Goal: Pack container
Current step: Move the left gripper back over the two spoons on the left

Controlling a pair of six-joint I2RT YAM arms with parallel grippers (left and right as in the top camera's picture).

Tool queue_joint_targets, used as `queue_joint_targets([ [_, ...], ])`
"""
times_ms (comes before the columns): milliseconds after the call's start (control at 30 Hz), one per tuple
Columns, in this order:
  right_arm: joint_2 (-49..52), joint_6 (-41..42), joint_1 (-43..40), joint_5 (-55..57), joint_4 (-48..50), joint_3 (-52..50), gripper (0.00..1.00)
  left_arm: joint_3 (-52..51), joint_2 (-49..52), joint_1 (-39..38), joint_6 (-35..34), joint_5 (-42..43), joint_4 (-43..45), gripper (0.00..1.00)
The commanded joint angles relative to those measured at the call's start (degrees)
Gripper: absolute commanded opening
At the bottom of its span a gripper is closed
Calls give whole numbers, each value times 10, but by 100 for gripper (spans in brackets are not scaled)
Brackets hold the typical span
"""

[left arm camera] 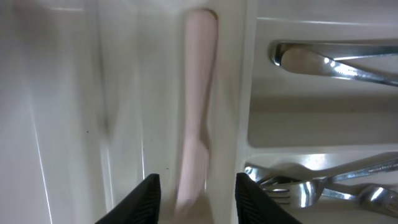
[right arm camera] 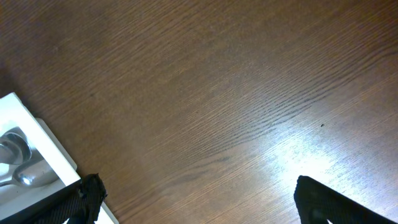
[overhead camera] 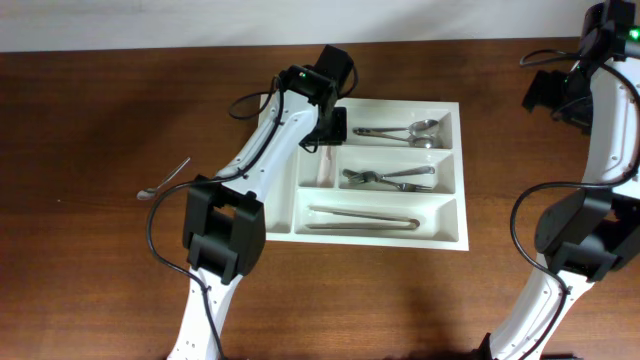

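Left claw (left arm camera: 198,190) setting a pale utensil (left arm camera: 198,112) into a narrow slot of the container (overhead camera: 288,215)

The container sits mid-counter (overhead camera: 100,120), its wide compartments holding spoons (overhead camera: 412,130), forks (overhead camera: 388,178) and two long metal pieces (overhead camera: 360,218). The left claw's fingers stand apart on either side of the pale utensil, released rather than pinching it. The right claw (right arm camera: 199,202) hangs wide and empty over bare wood near the container's edge. I judge the next move calls for lifting straight out, then fetching the thin utensil (overhead camera: 165,180) lying out to the left. The wrist view is smeared, so the pale piece's kind is unclear, and the arm hides that slot from overhead.
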Motion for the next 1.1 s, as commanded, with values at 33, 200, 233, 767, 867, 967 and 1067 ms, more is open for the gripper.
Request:
queue_joint_targets([
  [33,3,0,3,9,0,-3,99,-3,-17,11,6,-21,11,42],
  [200,3,0,3,9,0,-3,99,43,-18,61,69,-75,-13,45],
  [233,3,0,3,9,0,-3,99,55,-18,73,75,-84,-26,45],
  [767,3,0,3,9,0,-3,99,75,-18,317,200,-50,-292,50],
  [867,3,0,3,9,0,-3,99,58,-18,336,158,6,-258,50],
  [967,3,0,3,9,0,-3,99,25,-18,342,107,13,-206,50],
  [1067,3,0,3,9,0,-3,99,-12,-18,344,86,11,-160,50],
])
